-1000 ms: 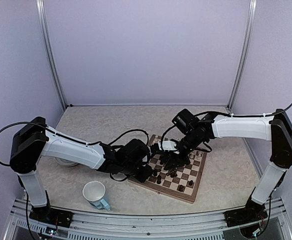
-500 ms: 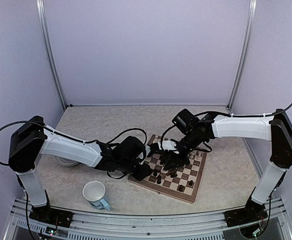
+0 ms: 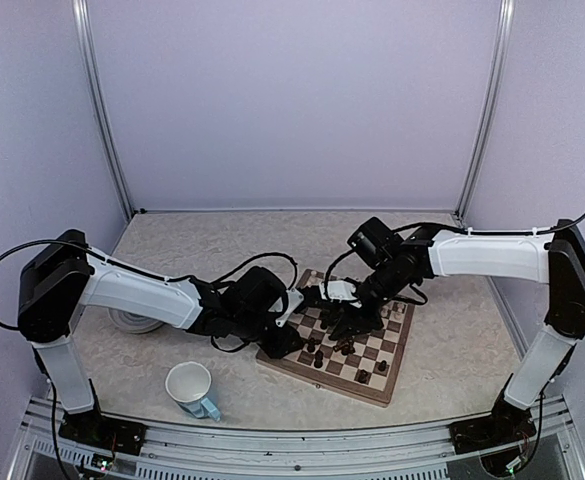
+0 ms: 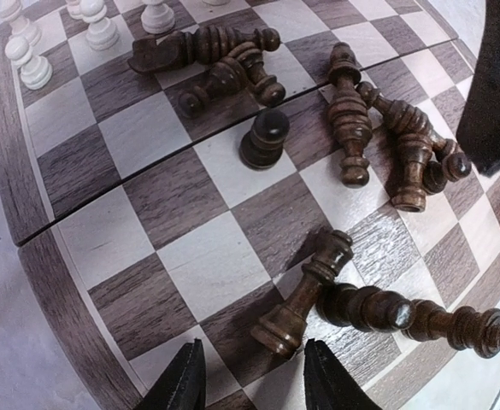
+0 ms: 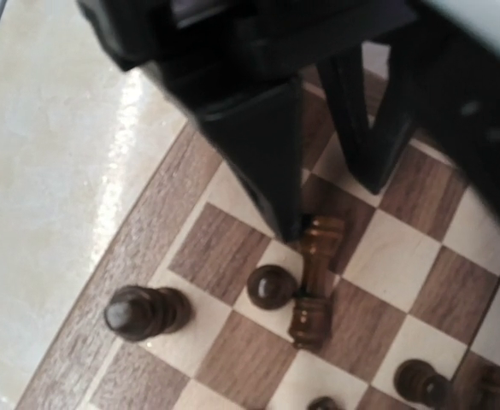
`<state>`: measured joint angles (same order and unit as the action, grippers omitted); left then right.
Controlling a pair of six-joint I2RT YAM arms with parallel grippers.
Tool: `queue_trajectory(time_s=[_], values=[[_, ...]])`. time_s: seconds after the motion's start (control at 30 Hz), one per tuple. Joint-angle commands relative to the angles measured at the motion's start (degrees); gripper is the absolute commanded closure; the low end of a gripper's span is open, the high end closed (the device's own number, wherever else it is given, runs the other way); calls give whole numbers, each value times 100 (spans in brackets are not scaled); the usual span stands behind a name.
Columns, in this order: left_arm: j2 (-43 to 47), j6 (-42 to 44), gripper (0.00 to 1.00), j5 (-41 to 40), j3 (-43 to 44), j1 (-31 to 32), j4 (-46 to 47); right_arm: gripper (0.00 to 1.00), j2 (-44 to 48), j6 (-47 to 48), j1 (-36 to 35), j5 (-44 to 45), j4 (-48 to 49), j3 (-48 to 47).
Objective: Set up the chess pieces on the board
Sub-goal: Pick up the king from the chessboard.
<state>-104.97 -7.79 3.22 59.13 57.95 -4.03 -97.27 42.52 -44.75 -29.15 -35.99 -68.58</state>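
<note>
Left wrist target: toppled dark chess piece point(image 4: 302, 295), lying on the board point(image 4: 104, 248) near its edge.
Long axis: diagonal, with the base toward our jaws.
Nearer arm: we judge the left gripper point(image 4: 250, 383); jaws spread and empty, the base just ahead, slightly right.
Other arm: right gripper point(image 5: 330, 207), jaws apart and empty, one tip beside another fallen dark piece point(image 5: 312, 282).

Dark chess pieces point(image 4: 350, 128) lie toppled on the checkered board point(image 4: 207, 265); white pieces point(image 4: 102, 26) stand upright.

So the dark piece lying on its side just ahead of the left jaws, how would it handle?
The dark piece is round and turned, so a push would likely roll it, though the upright piece standing against it may block that. It looks like stiff wood, and its narrow ribbed waist could slip when pinched.
</note>
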Motion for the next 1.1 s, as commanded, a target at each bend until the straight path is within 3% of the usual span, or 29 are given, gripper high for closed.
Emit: queue_trajectory(time_s=[0.0,0.3,0.63,1.07], values=[[-57,435,60,208,18,65,115,65,246,60,84,8,-49,89],[-268,681,68,156,125,84,192,64,649,272,162,-236,-314,260],[-400,913,67,141,201,83,288,64,739,214,195,-279,-298,315],[40,827,91,-127,-112,133,-14,65,325,213,181,-374,-247,13]])
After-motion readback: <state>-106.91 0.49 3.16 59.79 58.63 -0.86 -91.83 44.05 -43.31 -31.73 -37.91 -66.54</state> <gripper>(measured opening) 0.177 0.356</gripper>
